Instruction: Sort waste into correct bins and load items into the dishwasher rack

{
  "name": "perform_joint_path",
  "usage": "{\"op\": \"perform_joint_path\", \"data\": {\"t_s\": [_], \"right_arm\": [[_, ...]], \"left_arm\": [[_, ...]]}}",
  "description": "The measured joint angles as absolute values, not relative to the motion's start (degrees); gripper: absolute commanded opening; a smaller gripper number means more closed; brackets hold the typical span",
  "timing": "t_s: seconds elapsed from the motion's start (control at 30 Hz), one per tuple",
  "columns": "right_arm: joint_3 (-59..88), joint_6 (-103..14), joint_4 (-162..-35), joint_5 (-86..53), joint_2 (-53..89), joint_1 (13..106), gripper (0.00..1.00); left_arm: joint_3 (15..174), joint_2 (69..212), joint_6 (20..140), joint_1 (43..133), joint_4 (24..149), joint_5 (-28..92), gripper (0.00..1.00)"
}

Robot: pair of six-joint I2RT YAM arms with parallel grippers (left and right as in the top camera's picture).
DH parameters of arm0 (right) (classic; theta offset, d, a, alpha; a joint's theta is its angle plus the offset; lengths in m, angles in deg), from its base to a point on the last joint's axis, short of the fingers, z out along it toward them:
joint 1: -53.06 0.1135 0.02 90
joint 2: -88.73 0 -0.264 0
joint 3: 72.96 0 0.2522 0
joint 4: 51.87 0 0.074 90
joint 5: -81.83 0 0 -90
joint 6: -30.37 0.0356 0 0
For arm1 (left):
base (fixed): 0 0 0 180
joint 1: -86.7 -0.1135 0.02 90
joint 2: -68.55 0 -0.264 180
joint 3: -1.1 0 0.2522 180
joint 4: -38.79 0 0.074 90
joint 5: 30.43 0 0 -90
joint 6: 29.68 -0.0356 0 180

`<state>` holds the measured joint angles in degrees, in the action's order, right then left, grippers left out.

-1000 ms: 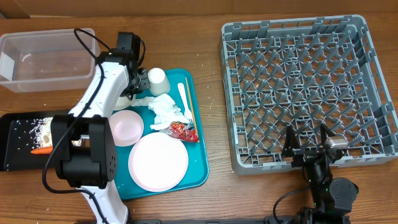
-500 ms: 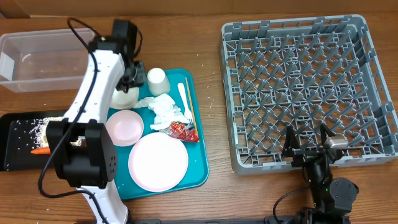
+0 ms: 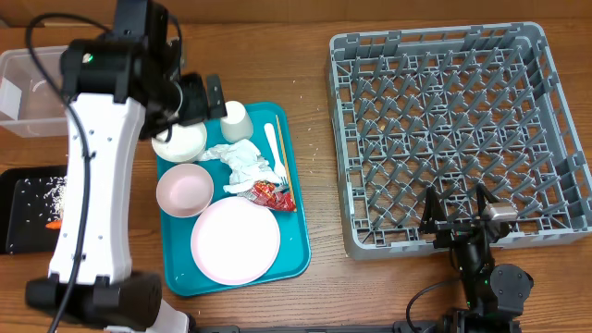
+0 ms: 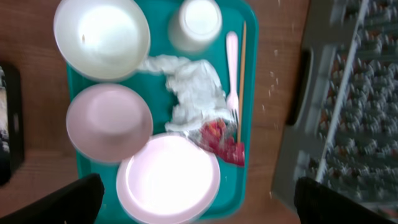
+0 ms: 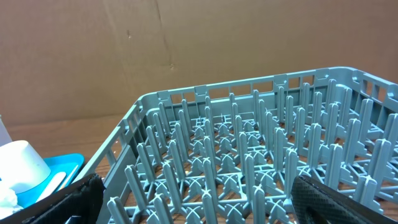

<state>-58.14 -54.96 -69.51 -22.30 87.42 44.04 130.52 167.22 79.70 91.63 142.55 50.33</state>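
My left gripper hangs open and empty high over the far end of the teal tray. Below it on the tray lie a white bowl, a pink bowl, a pale plate, a white cup, crumpled tissue, a red wrapper, a fork and a chopstick. The grey rack stands to the right, nothing in it. My right gripper rests open at its near edge. A carrot and scraps lie in the black tray.
The clear tub stands at the far left, partly hidden behind my raised left arm. Bare wooden table separates the teal tray from the rack. A brown cardboard wall rises behind the rack.
My left gripper went from nearly shut to wide open and lifted up and back from the white bowl, which now shows mostly on the tray. The right arm has not moved.
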Motion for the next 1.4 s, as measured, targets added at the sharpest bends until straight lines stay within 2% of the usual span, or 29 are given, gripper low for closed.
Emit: {"op": "perform_joint_path", "data": {"t_s": [0.13, 0.23, 0.37, 0.67, 0.83, 1.03, 1.4], "right_arm": [[-58.14, -54.96, -69.51, -22.28, 87.42, 44.04, 1.00], [-58.14, -54.98, -69.51, -22.26, 87.42, 44.04, 1.00], [-58.14, -54.96, -69.49, -22.30, 87.42, 44.04, 1.00], [-58.14, -54.96, -69.51, -22.28, 87.42, 44.04, 1.00], [-58.14, -54.98, -69.49, -22.28, 87.42, 44.04, 1.00], [-58.14, -54.98, -69.51, -22.28, 87.42, 44.04, 1.00], [-58.14, -54.98, -69.53, -22.28, 87.42, 44.04, 1.00]], "left_arm": [[130.54, 165.78, 79.24, 94.30, 148.89, 48.50, 0.95], [130.34, 165.78, 78.54, 98.58, 149.13, 47.82, 0.95], [129.25, 165.56, 78.21, 108.61, 149.09, 47.47, 1.00], [123.46, 165.08, 83.85, 133.42, 143.47, 52.19, 1.00], [118.43, 165.08, 87.70, 143.10, 138.05, 55.51, 1.00], [114.76, 165.04, 90.43, 144.02, 132.41, 56.87, 1.00], [113.45, 165.04, 91.55, 143.13, 131.75, 59.82, 1.00]]}}
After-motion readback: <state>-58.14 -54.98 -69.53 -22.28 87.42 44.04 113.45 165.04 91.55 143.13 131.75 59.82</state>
